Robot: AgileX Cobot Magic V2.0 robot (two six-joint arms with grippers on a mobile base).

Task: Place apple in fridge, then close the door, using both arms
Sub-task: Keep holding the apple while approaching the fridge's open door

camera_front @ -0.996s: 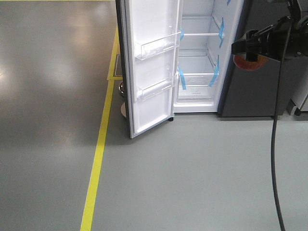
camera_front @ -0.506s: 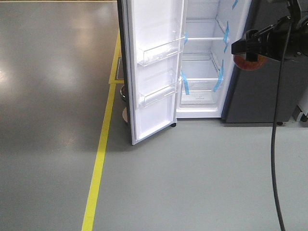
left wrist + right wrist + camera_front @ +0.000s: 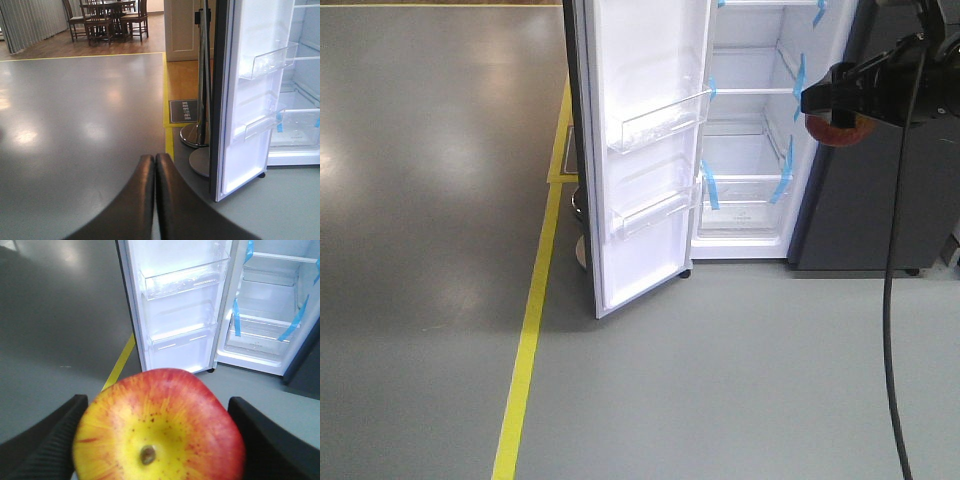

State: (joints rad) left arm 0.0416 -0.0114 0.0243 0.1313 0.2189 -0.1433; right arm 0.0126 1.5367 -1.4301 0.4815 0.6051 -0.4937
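**Front view only.** Shows the black right gripper [image 3: 832, 103] from outside, clamped on the round red-and-yellow apple [image 3: 836, 131]. Also shows a black cable [image 3: 890, 300] dropping below it toward the grey floor, and a yellow floor line [image 3: 525, 350] well off to its left.

**Right wrist view only.** Brings out the apple's surface: red across the upper part, yellow with red streaks and fine specks lower down, a small brown dimple near the middle. Ribbed black fingers [image 3: 45, 440] pressed against it on either side.

**Left wrist view only.** Shows the black left gripper [image 3: 154, 160] with its two fingers pressed together, tip to tip. Dark wooden chairs around a table [image 3: 107, 17] far ahead of it. Two round metal post bases [image 3: 197, 142] ahead to its right, behind the door's edge.

**Containers.** Ahead and to the left of the right gripper, the tall dark grey fridge [image 3: 745, 70], white inside, with glass shelves and blue tape strips [image 3: 709, 185]. Swung wide open beside it, the tall white-lined door [image 3: 635, 60], carrying two clear plastic bins [image 3: 665, 120] with only the white lining visible through them.

**Apple.** Held in the air outside the fridge, in none of its compartments, apart from door and shelves.
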